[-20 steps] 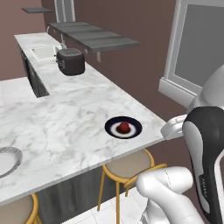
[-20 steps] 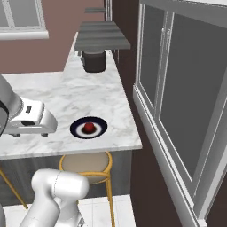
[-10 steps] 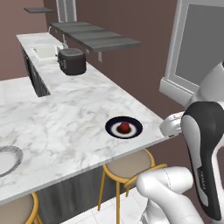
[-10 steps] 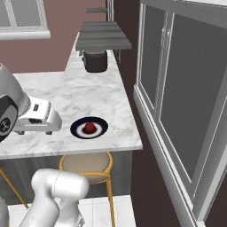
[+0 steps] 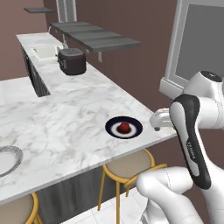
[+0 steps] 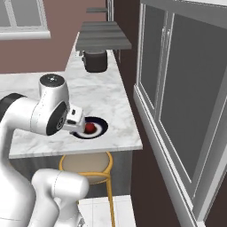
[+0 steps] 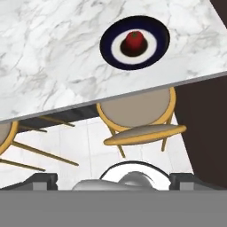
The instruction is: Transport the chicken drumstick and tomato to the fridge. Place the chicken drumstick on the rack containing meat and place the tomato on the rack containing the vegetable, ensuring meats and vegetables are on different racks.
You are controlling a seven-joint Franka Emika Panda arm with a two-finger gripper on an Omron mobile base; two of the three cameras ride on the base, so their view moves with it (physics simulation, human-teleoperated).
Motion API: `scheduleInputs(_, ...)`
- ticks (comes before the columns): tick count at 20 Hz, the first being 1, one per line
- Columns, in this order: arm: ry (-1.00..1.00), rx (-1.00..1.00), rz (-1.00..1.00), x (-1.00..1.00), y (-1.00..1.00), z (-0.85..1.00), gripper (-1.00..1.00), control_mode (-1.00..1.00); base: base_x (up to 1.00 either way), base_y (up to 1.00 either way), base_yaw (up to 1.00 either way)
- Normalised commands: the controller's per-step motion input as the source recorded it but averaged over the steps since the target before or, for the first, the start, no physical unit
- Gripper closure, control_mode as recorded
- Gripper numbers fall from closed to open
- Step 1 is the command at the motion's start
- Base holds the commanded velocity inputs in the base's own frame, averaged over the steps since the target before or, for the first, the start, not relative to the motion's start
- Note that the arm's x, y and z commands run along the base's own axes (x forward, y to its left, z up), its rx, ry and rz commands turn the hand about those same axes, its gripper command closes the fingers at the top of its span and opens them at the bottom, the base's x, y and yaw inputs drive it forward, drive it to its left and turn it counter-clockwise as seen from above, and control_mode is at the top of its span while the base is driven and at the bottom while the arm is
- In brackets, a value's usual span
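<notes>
The tomato, a small red ball, rests in the middle of a dark-rimmed plate close to the marble counter's edge. My gripper hangs off that edge, over the floor and stools, open with nothing between its fingertips. From the base views the hand sits short of the plate, well above counter height. The chicken drumstick and the fridge are out of view.
A dark toaster stands farther along the marble counter, under a grey shelf. Round stools sit below the counter edge. A metal bowl lies at the far left. Tall windows line the right wall.
The arm has swung toward the plate, bringing the hand nearer, but still well above and short of it. Plate and tomato have stayed put.
</notes>
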Motion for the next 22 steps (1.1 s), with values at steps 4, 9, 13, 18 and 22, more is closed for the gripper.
scheduleInputs(4,0.00,-0.01,-0.06,0.64,0.00,-0.24,-1.00,-1.00,0.00,0.00,0.00)
scheduleInputs(9,-0.01,-0.04,-0.01,0.48,0.00,-0.23,-1.00,-1.00,0.00,0.00,0.00)
scheduleInputs(13,0.00,-0.01,-0.04,0.59,0.06,-0.30,-1.00,-1.00,0.00,0.00,0.00)
scheduleInputs(18,0.00,0.00,-0.03,0.73,0.15,-0.27,-1.00,-1.00,0.00,0.00,0.00)
scheduleInputs(22,0.03,0.00,-0.03,0.82,0.13,-0.35,-1.00,-1.00,0.00,0.00,0.00)
